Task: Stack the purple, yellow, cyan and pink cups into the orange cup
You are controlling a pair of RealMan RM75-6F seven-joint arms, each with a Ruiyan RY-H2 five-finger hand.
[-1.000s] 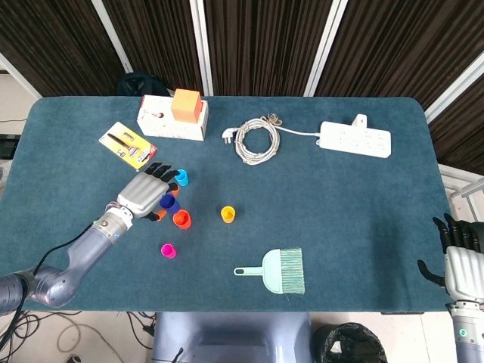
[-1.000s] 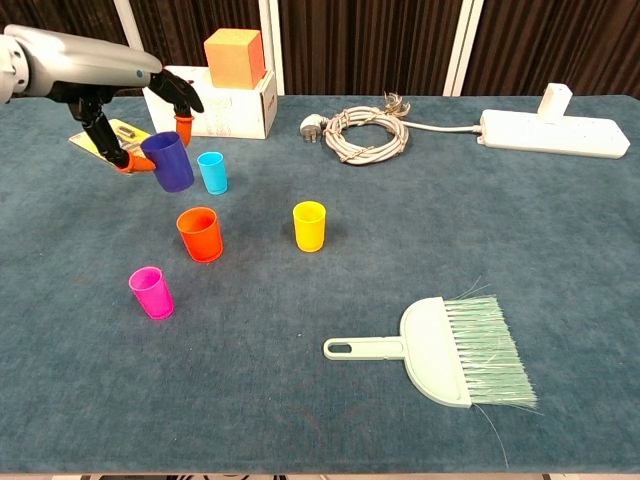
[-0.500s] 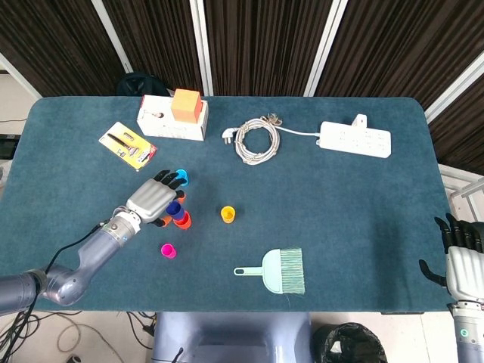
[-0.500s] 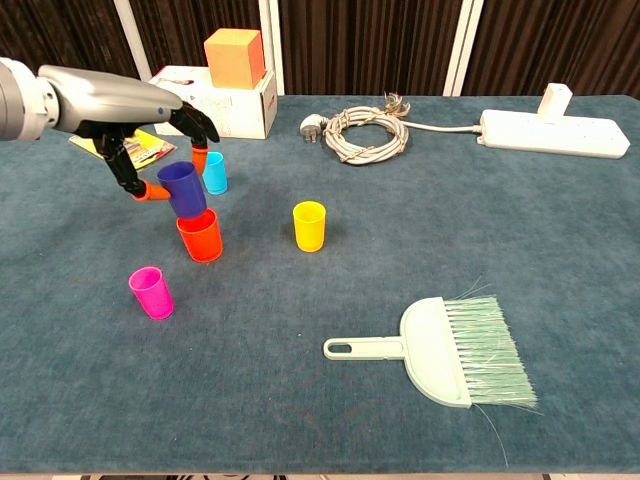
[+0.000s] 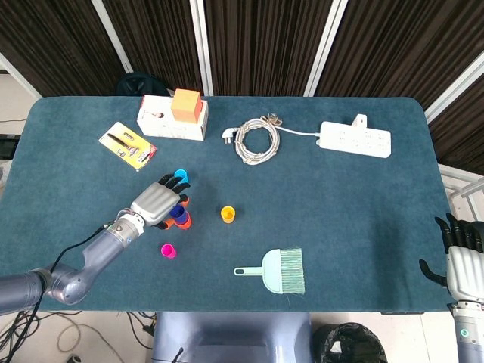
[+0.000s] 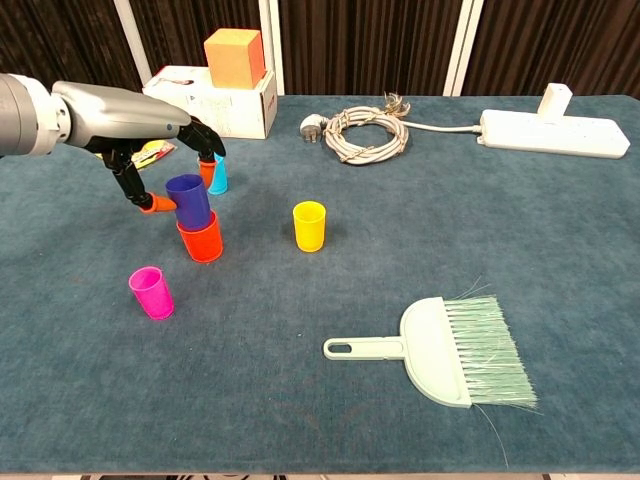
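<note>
The purple cup (image 6: 190,199) sits upright in the mouth of the orange cup (image 6: 203,240), also seen from the head view as purple cup (image 5: 178,213) over orange cup (image 5: 184,222). My left hand (image 6: 150,125) holds the purple cup, thumb on its left side and fingers behind it. The cyan cup (image 6: 219,177) stands just behind, partly hidden by a finger. The yellow cup (image 6: 309,225) stands to the right, and the pink cup (image 6: 151,292) is nearer the front. My right hand (image 5: 460,261) hangs off the table's front right corner, fingers apart, empty.
A green dustpan brush (image 6: 440,350) lies at the front right. At the back are a coiled cable (image 6: 362,132), a white power strip (image 6: 553,132), a white box (image 6: 215,100) with an orange cube (image 6: 235,57) on it, and a yellow packet (image 5: 127,145).
My left hand carried the purple cup to the right and down, from beside the cyan cup into the orange cup. The right hand stayed still.
</note>
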